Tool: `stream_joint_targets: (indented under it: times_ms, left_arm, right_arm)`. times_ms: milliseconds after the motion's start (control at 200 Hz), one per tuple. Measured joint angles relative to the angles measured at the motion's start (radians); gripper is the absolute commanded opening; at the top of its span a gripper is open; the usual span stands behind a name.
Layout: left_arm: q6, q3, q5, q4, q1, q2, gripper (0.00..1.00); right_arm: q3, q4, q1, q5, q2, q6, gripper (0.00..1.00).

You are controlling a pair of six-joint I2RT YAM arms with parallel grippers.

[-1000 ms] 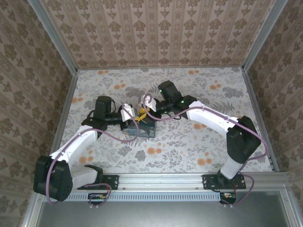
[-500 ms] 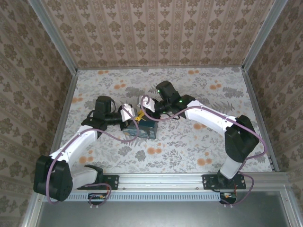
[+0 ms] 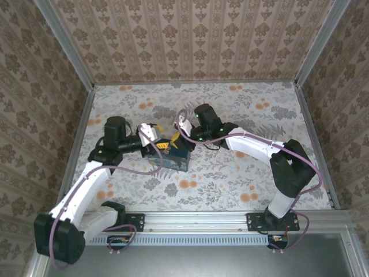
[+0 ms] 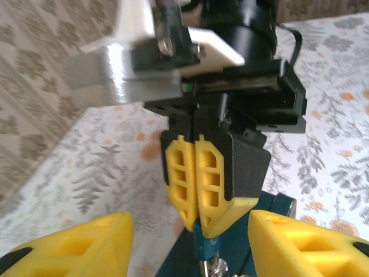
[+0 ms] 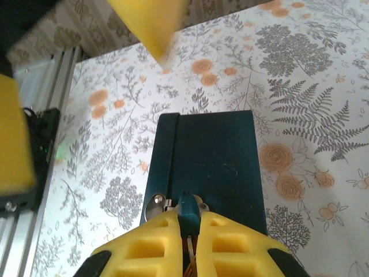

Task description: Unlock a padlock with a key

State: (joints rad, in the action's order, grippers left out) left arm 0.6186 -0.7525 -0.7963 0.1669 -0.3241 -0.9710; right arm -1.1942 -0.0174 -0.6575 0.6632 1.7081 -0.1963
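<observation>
The left gripper [image 4: 189, 239] now stands open, its two yellow fingers spread wide and holding nothing, whereas a second ago it was closed tight at the dark blue box [image 3: 173, 159]. In the top view the left arm has also risen a little, so its wrist sits higher than before. The right gripper [image 5: 188, 224] was partly open a second ago and is now closed. Its yellow fingertips [image 4: 199, 184] are pressed together on the small teal padlock [image 5: 187, 208], which sits at the edge of the box's top face. A small silver metal piece [image 5: 155, 206] lies just left of the padlock in the right wrist view. From the left wrist, the right gripper's closed fingers hang between the left gripper's parted ones without touching them. The box rests in much the same spot on the flower-patterned counter [image 3: 242, 179], left of centre. I cannot make out the key with any certainty.
</observation>
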Motion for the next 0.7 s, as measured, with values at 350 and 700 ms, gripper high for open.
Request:
stream_joint_targets:
  times_ms: [350,700]
  left_arm:
    - [-0.103,0.074,0.016,-0.04,0.044,0.05,0.51]
    - [-0.147,0.136,0.066,-0.124,0.017,0.036,0.36]
  right_arm:
    - [0.012,0.069,0.033,0.01,-0.003,0.26,0.0]
    - [0.004,0.05,0.05,-0.021,-0.024,0.609,0.0]
